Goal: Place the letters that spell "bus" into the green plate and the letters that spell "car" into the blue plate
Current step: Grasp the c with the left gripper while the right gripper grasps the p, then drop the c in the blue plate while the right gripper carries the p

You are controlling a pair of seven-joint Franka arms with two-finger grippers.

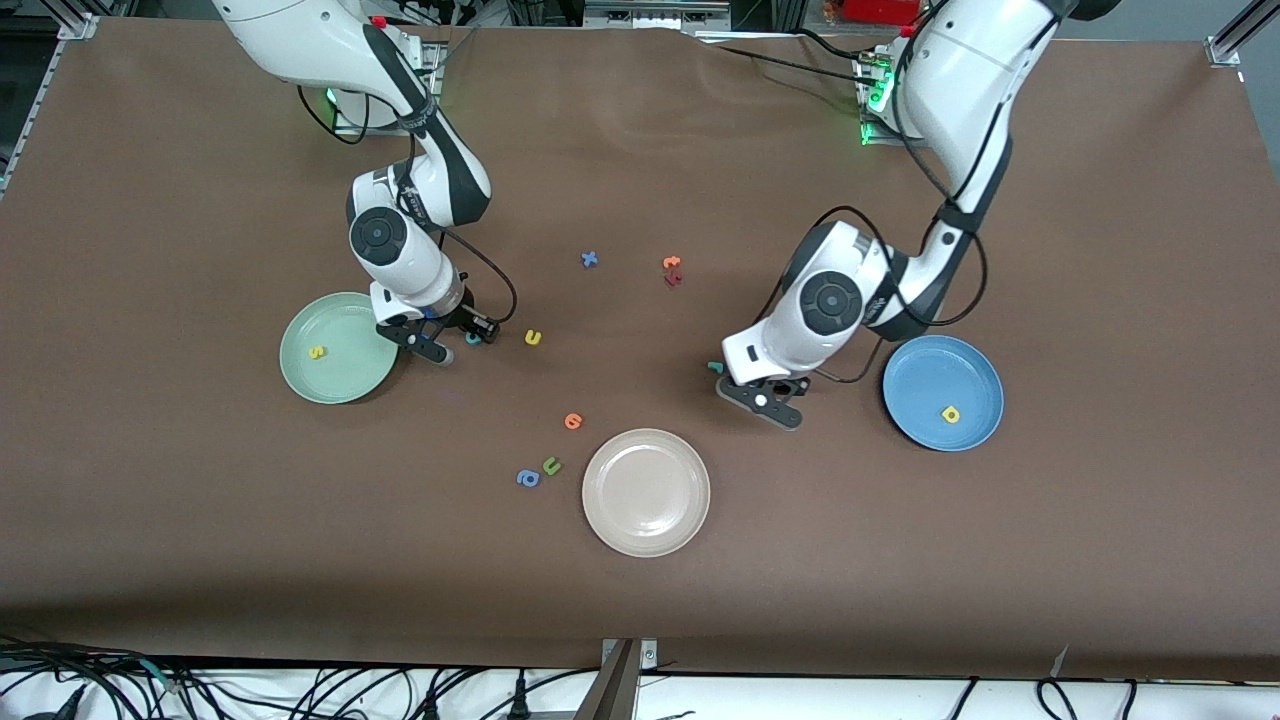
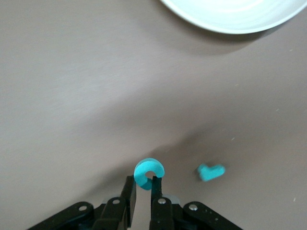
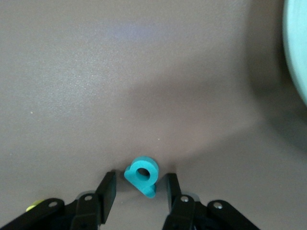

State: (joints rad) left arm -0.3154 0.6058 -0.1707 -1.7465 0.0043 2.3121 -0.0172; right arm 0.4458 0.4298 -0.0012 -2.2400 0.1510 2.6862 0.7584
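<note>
My left gripper (image 2: 142, 182) is shut on the teal c (image 2: 149, 172), low over the table between the beige plate and the blue plate (image 1: 975, 370). The teal r (image 2: 211, 171) lies on the table right beside it. A yellow a (image 1: 950, 413) lies in the blue plate. My right gripper (image 3: 140, 178) is open, with its fingers down on either side of the teal b (image 3: 142, 175) and a gap at each side, next to the green plate (image 1: 350, 385). The plate holds the yellow s (image 1: 316, 352). The yellow u (image 1: 533, 337) lies on the table beside that gripper.
A beige plate (image 1: 645, 520) sits toward the front camera, midway along the table. An orange letter (image 1: 572, 421), a green u (image 1: 551, 465) and a blue a (image 1: 527, 478) lie near it. A blue x (image 1: 589, 259) and two reddish letters (image 1: 672, 270) lie nearer the robots' bases.
</note>
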